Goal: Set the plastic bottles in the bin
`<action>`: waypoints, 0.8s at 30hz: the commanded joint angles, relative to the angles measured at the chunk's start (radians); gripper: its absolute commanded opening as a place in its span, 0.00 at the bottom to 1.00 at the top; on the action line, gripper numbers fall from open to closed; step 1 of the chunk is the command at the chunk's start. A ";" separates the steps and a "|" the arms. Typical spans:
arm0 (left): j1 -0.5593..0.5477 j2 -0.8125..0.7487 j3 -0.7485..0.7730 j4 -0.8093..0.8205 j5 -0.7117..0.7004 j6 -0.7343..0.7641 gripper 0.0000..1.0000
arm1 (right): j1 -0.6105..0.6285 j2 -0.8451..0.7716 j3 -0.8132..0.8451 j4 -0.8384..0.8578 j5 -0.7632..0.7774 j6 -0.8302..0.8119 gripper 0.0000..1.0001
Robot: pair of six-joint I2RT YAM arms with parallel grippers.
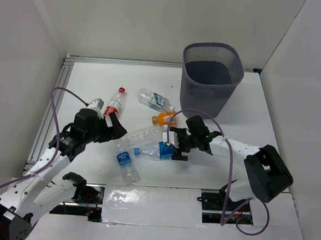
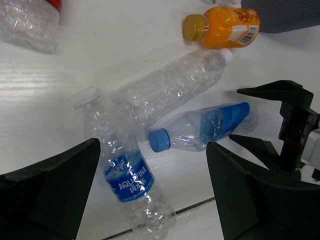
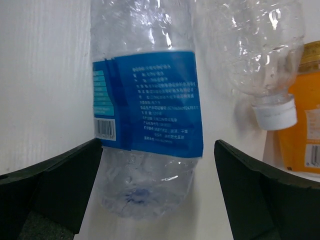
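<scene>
Six plastic bottles lie on the white table. A red-labelled one (image 1: 114,102), a blue-labelled one (image 1: 155,100) and a stubby orange one (image 1: 163,119) lie further back. A clear unlabelled one (image 1: 142,136), a blue-capped one (image 1: 152,150) and an Aquafina bottle (image 1: 126,164) lie nearer. My right gripper (image 1: 172,149) is open, its fingers either side of the blue-capped bottle's base (image 3: 145,100). My left gripper (image 1: 118,129) is open above the Aquafina bottle (image 2: 127,180). The dark mesh bin (image 1: 211,74) stands at the back right.
The left wrist view shows the clear bottle (image 2: 170,90), the orange bottle (image 2: 225,27) and the right gripper's black fingers (image 2: 280,120) close together. White walls enclose the table on three sides. A metal rail runs along the left and far edges.
</scene>
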 commanded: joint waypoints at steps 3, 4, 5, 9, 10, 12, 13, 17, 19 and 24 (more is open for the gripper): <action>-0.035 0.014 -0.002 -0.119 -0.076 -0.146 1.00 | 0.064 0.086 -0.012 0.116 0.038 -0.099 1.00; -0.049 0.023 -0.002 -0.132 -0.076 -0.163 1.00 | 0.064 0.095 0.003 0.089 0.020 -0.111 0.99; -0.058 0.023 -0.002 -0.132 -0.076 -0.192 1.00 | 0.052 0.109 0.023 0.061 0.004 -0.125 0.96; -0.104 0.045 -0.033 -0.155 -0.105 -0.266 1.00 | 0.063 0.147 0.109 -0.080 -0.036 -0.192 0.61; -0.117 0.057 -0.033 -0.155 -0.105 -0.277 1.00 | 0.063 0.147 0.118 -0.100 -0.036 -0.209 0.53; -0.129 0.068 -0.042 -0.155 -0.105 -0.295 1.00 | 0.063 0.147 0.140 -0.183 -0.036 -0.244 0.28; -0.140 0.081 -0.054 -0.144 -0.105 -0.295 1.00 | 0.063 0.138 0.170 -0.218 -0.036 -0.257 0.18; -0.151 0.134 -0.065 -0.092 -0.105 -0.295 1.00 | 0.017 0.052 0.215 -0.367 -0.058 -0.269 0.00; -0.161 0.164 -0.074 -0.092 -0.105 -0.295 1.00 | -0.020 -0.041 0.215 -0.393 -0.081 -0.269 0.00; -0.172 0.207 -0.074 -0.104 -0.139 -0.295 1.00 | -0.052 -0.210 0.296 -0.486 -0.149 -0.246 0.00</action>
